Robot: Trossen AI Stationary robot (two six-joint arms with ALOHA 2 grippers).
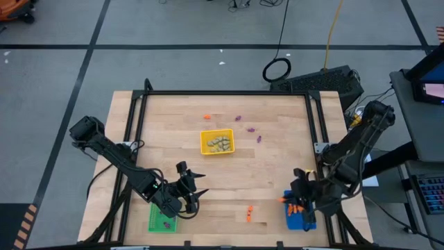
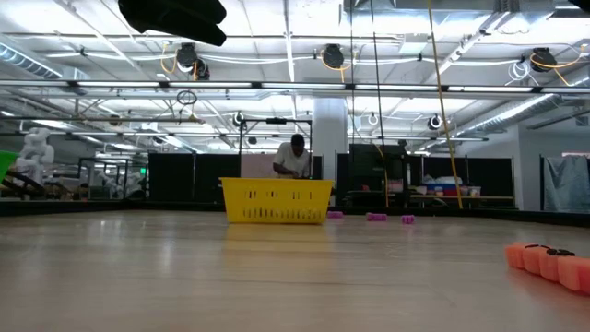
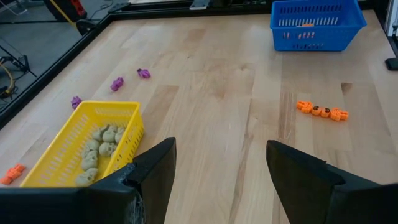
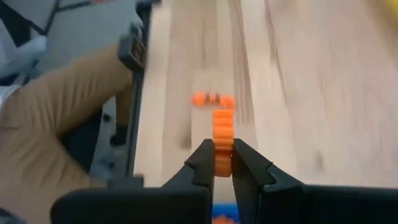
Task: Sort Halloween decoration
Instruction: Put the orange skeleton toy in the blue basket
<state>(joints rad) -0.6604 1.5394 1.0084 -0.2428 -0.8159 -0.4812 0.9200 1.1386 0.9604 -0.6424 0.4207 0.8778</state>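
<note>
My right gripper (image 4: 222, 163) is shut on an orange decoration (image 4: 222, 134) and hangs above the blue tray (image 1: 298, 221) at the table's near right corner. More orange decorations (image 1: 248, 212) lie on the wood to the left of that tray. My left gripper (image 3: 221, 168) stands open with nothing between its fingers, above the green tray (image 1: 161, 221) at the near left. The yellow tray (image 1: 217, 142) in the middle holds several pale beige decorations (image 3: 102, 146). Purple decorations (image 1: 250, 128) and one orange decoration (image 1: 207, 117) lie loose beyond it. My right gripper pinches the orange decoration by its near end (image 4: 222, 158) between its two fingertips. The fingers slant downward. The rest of the piece (image 4: 222, 124) sticks out forward past the fingertips, lifted clear of the table.
A black frame (image 1: 222, 93) runs around the wooden tabletop. The blue tray (image 3: 316, 25) holds some orange pieces. An orange row of pieces (image 3: 322, 112) lies on open wood between the two arms. A person stands in the room far behind the table (image 2: 293, 159).
</note>
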